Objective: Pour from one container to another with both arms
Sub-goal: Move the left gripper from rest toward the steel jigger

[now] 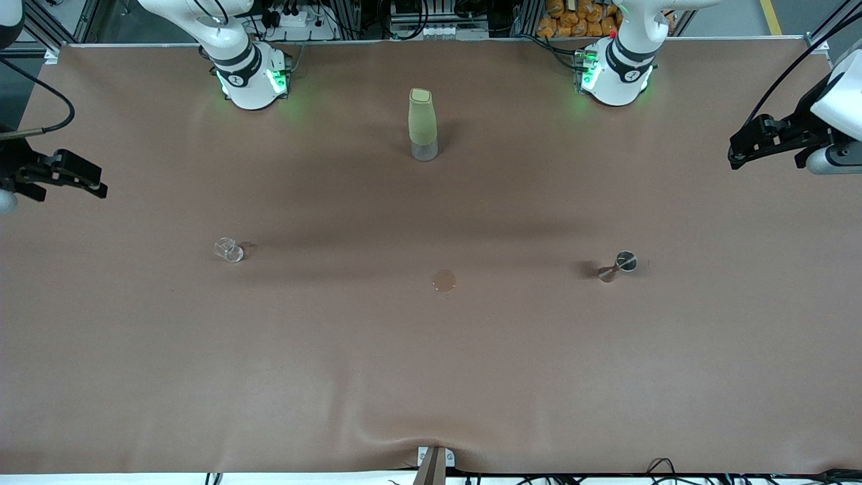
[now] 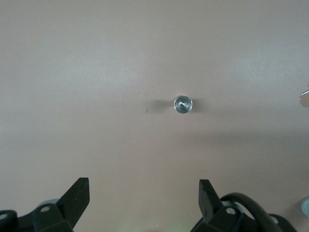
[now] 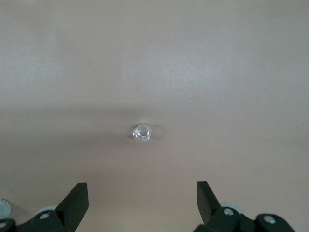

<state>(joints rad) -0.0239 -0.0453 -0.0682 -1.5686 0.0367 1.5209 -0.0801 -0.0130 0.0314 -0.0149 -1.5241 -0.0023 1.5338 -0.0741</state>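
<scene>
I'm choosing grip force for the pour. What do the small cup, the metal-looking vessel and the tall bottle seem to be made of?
Cup: clear glass or plastic, since the table shows through it. Vessel: apparently polished metal, with a bright mirror-like rim in the left wrist view. Bottle: a matte olive sleeve, perhaps fabric or silicone, over a clear base.

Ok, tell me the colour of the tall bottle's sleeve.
Pale olive green on the tall bottle, clearest in the front view.

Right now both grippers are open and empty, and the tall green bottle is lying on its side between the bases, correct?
Not quite. The tall green bottle stands upright, as the front view shows. The rest holds: the left gripper and the right gripper are open and empty.
</scene>
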